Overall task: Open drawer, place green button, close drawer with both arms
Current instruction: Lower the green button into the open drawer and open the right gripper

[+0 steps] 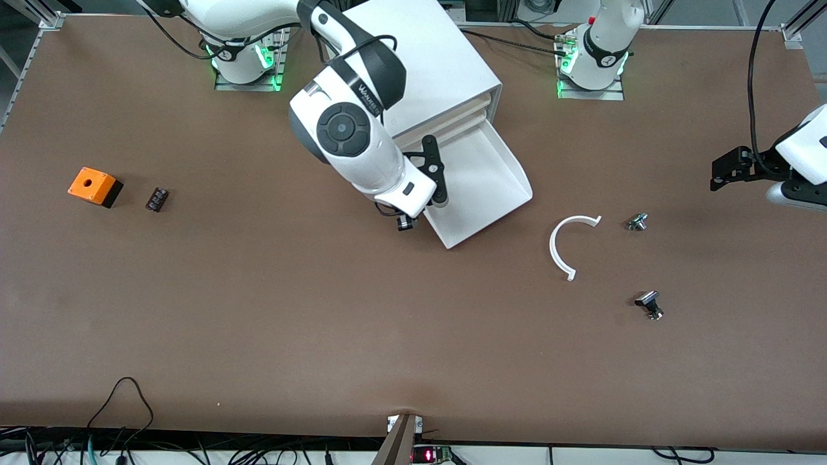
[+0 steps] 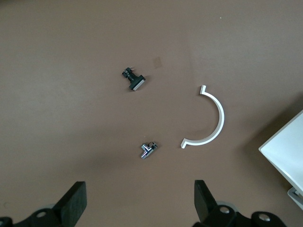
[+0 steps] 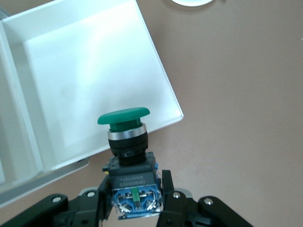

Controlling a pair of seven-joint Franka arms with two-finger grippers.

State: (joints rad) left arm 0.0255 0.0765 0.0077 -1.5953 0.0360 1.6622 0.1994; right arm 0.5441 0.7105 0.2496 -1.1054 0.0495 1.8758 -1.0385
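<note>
My right jaws (image 3: pixel 135 201) pinch the glossy green-capped button (image 3: pixel 127 146) over the smooth white drawer's (image 3: pixel 85 85) rim; left jaws (image 2: pixel 139 201) spread.

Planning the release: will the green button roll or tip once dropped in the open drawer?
Probably tips: the button looks top-heavy, its wide cap on a narrower body. The squarish base in the right gripper should stop rolling. The drawer floor looks smooth, so it may slide.
</note>
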